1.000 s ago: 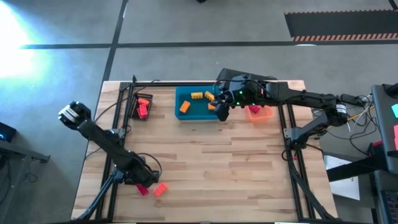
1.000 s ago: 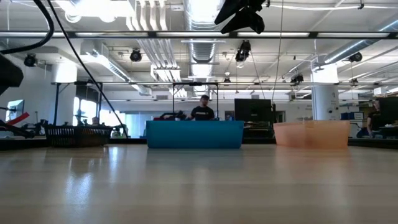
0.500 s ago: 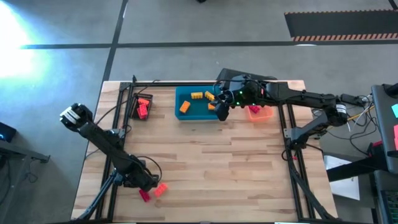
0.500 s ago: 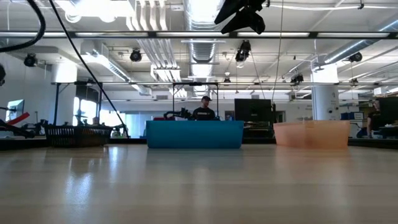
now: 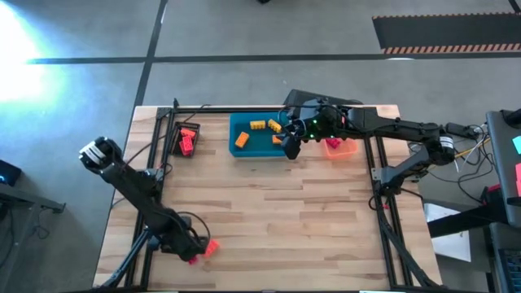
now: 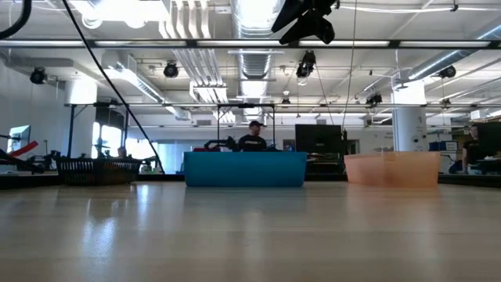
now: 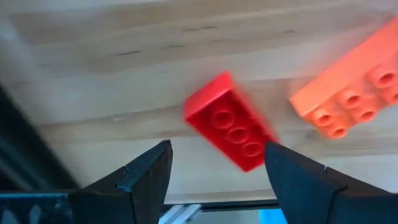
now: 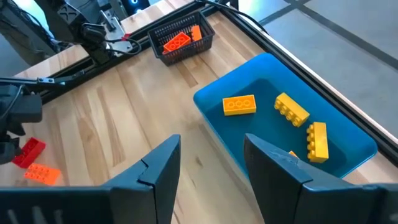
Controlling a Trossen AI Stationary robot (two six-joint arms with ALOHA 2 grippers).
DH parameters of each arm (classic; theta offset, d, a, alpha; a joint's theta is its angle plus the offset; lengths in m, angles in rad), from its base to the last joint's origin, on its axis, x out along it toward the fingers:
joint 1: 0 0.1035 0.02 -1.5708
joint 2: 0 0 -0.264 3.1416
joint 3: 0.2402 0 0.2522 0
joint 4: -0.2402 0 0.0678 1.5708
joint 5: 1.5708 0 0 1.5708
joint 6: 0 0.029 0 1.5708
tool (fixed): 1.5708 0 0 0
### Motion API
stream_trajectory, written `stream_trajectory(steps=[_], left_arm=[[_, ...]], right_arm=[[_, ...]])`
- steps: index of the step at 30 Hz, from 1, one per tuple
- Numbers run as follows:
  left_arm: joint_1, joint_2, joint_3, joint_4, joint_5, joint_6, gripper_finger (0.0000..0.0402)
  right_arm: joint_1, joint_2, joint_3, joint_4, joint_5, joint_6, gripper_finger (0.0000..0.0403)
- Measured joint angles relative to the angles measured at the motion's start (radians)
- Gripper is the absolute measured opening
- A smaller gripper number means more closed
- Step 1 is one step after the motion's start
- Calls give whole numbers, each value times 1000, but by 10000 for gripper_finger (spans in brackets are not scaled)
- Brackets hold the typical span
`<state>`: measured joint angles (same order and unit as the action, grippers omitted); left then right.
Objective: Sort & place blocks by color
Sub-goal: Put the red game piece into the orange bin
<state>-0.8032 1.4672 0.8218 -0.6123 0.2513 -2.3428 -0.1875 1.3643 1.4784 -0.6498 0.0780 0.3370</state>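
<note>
The red block [image 7: 230,121] lies flat on the worktop [image 5: 269,212] at its near left corner, hollow underside up, with an orange block [image 7: 348,93] just beside it but apart. The left gripper [image 7: 214,171] hovers low over the red one, its jaws spread wide with the block between and just ahead of them, nothing held. Judging by its look, the block is light, rigid moulded plastic, smooth on the sides and likely a little slippery. It sits at an angle to the jaws, so the surest hold would be across its two long flat sides, with the wrist turned to square up; pinching at a corner could make it twist away.

At the far edge stand three containers. The blue tray [image 5: 259,138] in the middle holds several yellow-orange blocks [image 8: 239,105]. The black basket [image 5: 186,139] to its left holds red ones, and the orange tray [image 5: 340,147] to its right holds something pink-red, hard to make out. The right gripper [image 8: 208,168] hangs above the blue tray's right end, jaws spread and empty.
</note>
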Motion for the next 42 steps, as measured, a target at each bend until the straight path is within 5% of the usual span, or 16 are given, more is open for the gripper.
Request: stream_trajectory(steps=[15,23,29,42], left_arm=[[3,132,-9,77,-19,3,235],[2,123,-11,75,-25,27,158],[2,98,-13,70,-24,185,116],[-60,-33,1,81,-57,594,203]], right_arm=[[0,0,0,0,-1,16,164],[0,0,0,3,-1,35,164],[0,0,0,3,-1,44,164],[13,0,0,1,-1,95,164]])
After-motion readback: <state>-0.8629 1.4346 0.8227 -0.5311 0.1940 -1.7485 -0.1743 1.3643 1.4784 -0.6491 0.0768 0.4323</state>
